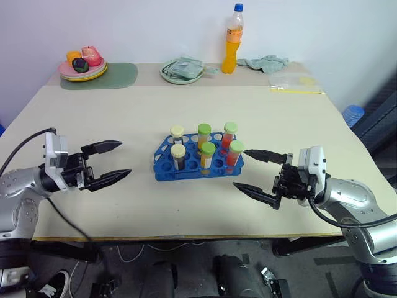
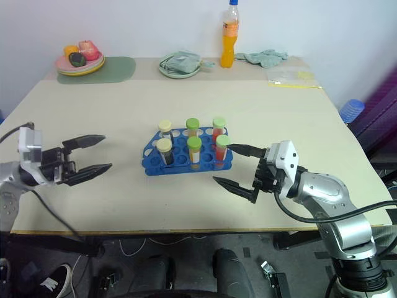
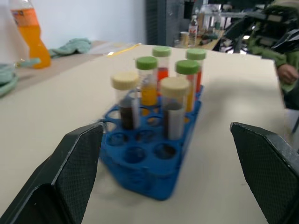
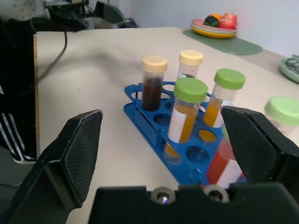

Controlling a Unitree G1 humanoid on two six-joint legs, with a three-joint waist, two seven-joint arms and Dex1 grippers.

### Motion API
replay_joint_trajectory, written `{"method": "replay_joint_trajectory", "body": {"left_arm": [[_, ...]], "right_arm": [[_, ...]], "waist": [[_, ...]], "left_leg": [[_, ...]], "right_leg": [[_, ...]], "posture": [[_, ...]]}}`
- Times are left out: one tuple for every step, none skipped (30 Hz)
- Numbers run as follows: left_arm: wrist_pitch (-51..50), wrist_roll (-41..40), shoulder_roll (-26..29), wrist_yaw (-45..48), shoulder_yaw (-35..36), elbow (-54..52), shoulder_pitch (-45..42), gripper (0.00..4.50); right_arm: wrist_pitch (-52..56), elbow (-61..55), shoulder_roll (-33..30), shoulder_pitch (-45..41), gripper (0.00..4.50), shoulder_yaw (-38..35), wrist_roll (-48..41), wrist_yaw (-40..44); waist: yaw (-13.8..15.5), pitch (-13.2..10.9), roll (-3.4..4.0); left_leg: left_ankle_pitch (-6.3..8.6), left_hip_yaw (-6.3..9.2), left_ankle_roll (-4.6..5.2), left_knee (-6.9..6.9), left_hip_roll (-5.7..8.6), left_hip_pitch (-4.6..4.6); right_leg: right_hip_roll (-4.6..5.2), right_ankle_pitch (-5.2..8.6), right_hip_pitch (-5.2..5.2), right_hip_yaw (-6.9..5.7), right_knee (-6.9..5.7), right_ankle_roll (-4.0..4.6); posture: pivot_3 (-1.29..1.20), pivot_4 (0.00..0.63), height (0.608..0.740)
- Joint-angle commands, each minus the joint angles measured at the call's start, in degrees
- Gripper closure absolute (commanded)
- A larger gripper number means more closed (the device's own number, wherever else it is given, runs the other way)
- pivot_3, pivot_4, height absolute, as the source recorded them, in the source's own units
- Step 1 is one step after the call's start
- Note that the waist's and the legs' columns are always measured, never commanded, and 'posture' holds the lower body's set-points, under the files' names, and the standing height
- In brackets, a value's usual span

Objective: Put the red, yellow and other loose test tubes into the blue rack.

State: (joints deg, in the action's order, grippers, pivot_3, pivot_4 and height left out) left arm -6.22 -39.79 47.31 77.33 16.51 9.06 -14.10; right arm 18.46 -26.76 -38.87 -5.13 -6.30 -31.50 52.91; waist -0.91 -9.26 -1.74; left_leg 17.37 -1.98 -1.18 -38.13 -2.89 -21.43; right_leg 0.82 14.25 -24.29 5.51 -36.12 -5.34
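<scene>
Six capped test tubes [image 1: 206, 155] stood upright in the blue rack [image 1: 166, 166], which sat mid-desk [image 1: 124, 112], nearer the front edge. My left gripper [image 1: 111, 160] and my right gripper [image 1: 257, 171] hung spread and empty on either side of the rack, apart from it.

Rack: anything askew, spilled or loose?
Nothing stands out. Six capped tubes stand upright in the blue rack, which sits flat but skewed to the table edge. No spill, no loose tube nearby; both grippers are open and empty.
</scene>
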Motion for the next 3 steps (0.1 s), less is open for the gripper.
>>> {"method": "replay_joint_trajectory", "body": {"left_arm": [[-0.04,0.95,0.28,0.13,0.69,0.20,-2.41,0.03],[-0.24,1.08,0.06,0.01,0.62,-0.56,-2.15,0.03],[-1.00,0.92,-0.09,-0.07,0.44,-1.81,-1.47,0.03]], "right_arm": [[-2.38,0.35,0.26,-0.99,0.00,-1.11,1.51,-1.08],[-2.80,0.73,0.47,-1.54,0.00,-0.60,1.97,-1.12],[-3.07,1.23,0.60,-2.20,0.00,-0.08,2.09,-0.83]], "waist": [[-0.04,0.00,0.00],[-0.17,0.00,0.00],[-0.17,0.00,0.00]], "left_leg": [[0.00,0.00,0.00,0.00,0.00,0.00],[0.00,-0.01,0.00,0.00,0.00,0.00],[0.00,-0.03,0.00,0.00,0.00,0.01]], "right_leg": [[0.00,0.00,0.00,0.00,0.00,0.00],[0.00,0.00,0.00,0.00,0.00,0.00],[0.00,0.00,0.00,0.02,0.00,-0.01]], "posture": [[0.00,0.150,0.740],[0.00,0.150,0.740],[0.00,0.150,0.740]]}}
